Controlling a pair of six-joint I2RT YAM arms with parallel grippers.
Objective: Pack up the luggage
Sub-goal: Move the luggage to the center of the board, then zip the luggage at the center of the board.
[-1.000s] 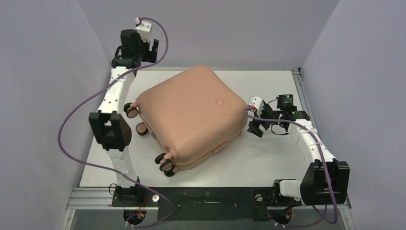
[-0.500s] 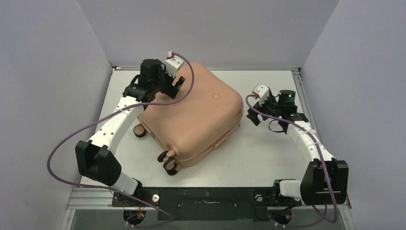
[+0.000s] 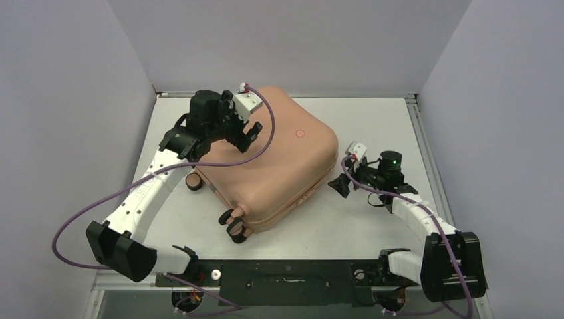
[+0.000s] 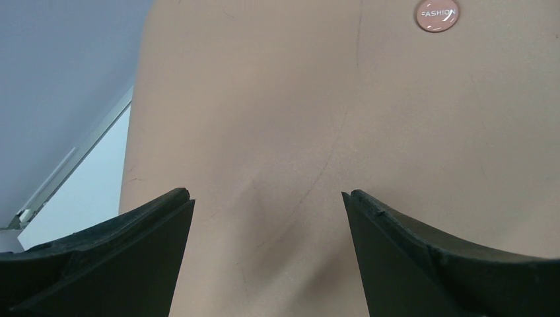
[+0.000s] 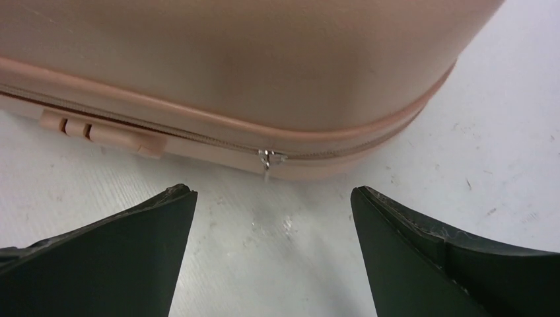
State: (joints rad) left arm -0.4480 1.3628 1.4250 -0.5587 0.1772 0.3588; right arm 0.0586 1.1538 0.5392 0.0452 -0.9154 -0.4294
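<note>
My left gripper (image 3: 251, 135) hangs with its jaws spread wide and empty over the far left part of the salmon-pink hard-shell suitcase with rounded corners (image 3: 273, 166). In my left wrist view the two black fingers frame nothing but smooth pink lid, with the small round logo dot (image 4: 437, 12) further along. The suitcase lies flat on its broad side in the middle of the table, shut, its pink-and-black caster wheels (image 3: 233, 224) sticking out sideways at its near left end.

I judge the shell stiff, glossy and slippery, and far too broad for either of my jaws to span. Pressing down on the lid should steady it, but pinching it will not work. With nothing visibly bracing it, I expect it to slide or turn on the table if I pull at one side only.

The place to take hold is the small silver zip pull (image 5: 266, 159) hanging from the seam, with the pink lock tabs (image 5: 99, 129) along the same seam to its left. The pull is tiny and thin, so it needs a fine pinch.

My right gripper (image 3: 340, 187) is low near the table, just beside the suitcase's right edge, jaws apart and empty, facing that pull.

The flat white tabletop (image 3: 379, 119) is bare and faintly scuffed, with room right of the case. Plain lilac-grey walls (image 3: 66, 100) close in on the left, the back and the right
</note>
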